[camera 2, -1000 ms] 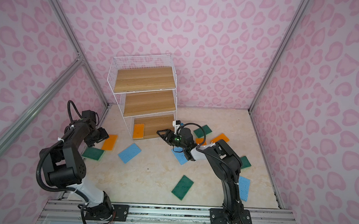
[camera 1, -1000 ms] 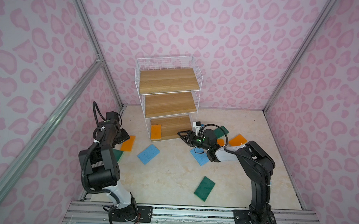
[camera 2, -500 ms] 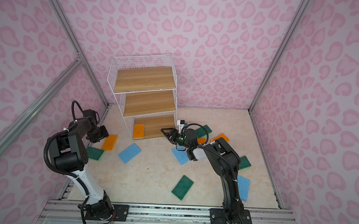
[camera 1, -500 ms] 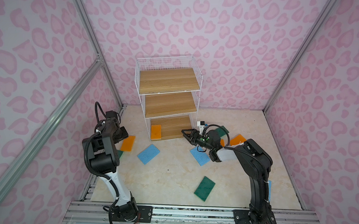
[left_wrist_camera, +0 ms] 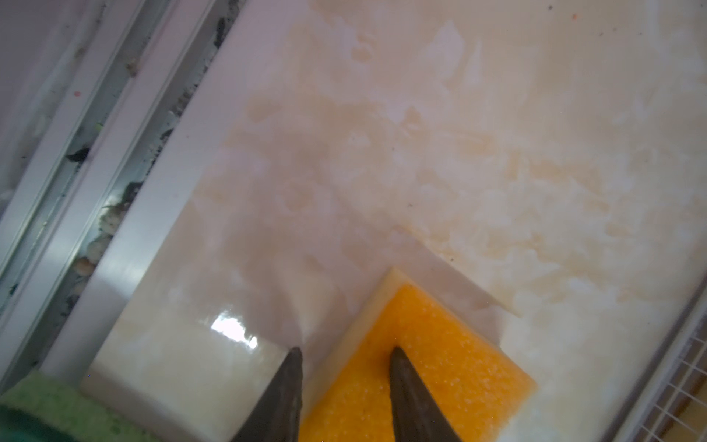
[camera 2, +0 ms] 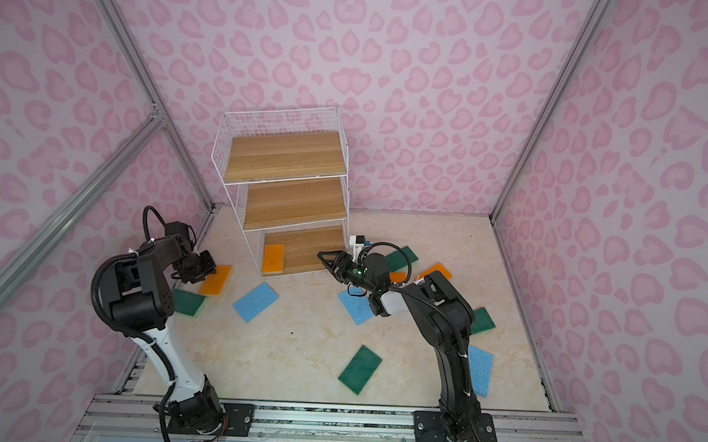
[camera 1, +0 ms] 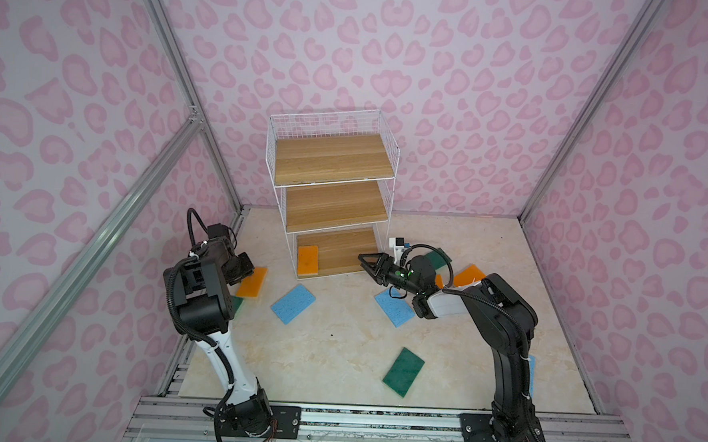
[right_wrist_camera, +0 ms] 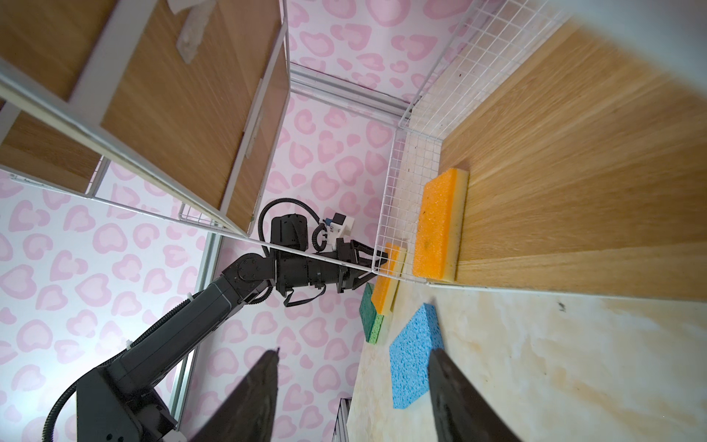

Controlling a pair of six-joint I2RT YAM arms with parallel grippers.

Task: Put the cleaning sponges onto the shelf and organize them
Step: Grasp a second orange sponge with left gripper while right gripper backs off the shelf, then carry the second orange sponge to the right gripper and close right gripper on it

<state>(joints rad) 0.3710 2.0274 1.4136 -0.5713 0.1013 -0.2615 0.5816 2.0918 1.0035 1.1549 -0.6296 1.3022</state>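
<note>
**Orange sponge** (camera 1: 252,282) lies flat on the table (camera 1: 337,346), at 8 o'clock from the foot of the shelf (camera 1: 332,204). The left gripper (left_wrist_camera: 346,349) straddles its edge, jaws partly apart; whether they pinch it cannot be told. Step in hand: grasping. The next move calls for a firm pinch, a lift and a carry beside the shelved sponge (camera 1: 308,260). The right gripper (camera 1: 366,267), at 4 o'clock, gapes empty.

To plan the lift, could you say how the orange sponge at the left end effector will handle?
The orange sponge looks porous, so probably light and squashy under the left end effector. Its grainy top should resist slipping. Lying flat, it likely won't roll.
</note>
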